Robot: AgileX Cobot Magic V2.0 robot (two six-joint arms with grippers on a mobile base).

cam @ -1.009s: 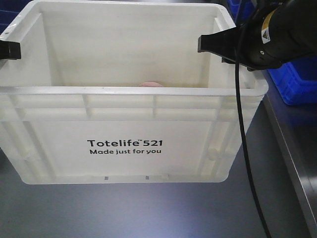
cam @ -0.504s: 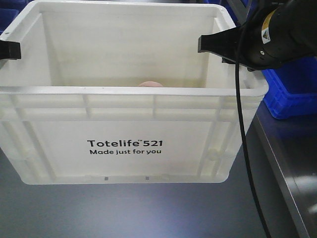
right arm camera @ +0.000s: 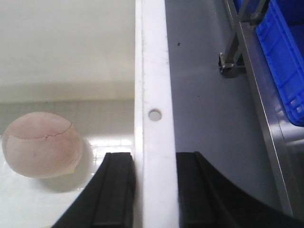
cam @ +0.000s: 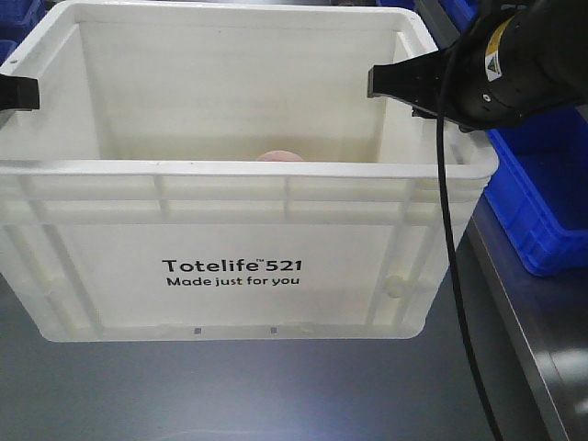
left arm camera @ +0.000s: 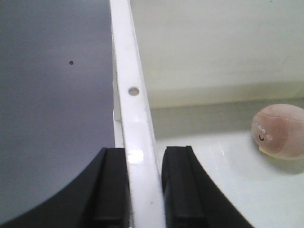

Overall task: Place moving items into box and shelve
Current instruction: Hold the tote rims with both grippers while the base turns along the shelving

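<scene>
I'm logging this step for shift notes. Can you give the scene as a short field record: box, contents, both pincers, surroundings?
box: large cream-white rectangular plastic tote, upright, open top
contents: one pale pink round ball on its floor; edge of a second, peach-coloured item visible
left pincer: shut on the left rim, one finger each side
right pincer: shut on the right rim, same way
surroundings: blue plastic bin right of the tote, outside it

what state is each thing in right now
tote: upright, open top, one ball visible inside
pink ball: resting on the tote's floor, not gripped
left gripper: shut on the tote's left side rim
right gripper: shut on the tote's right side rim
blue bin: sits right of the tote, contents not visible
</scene>
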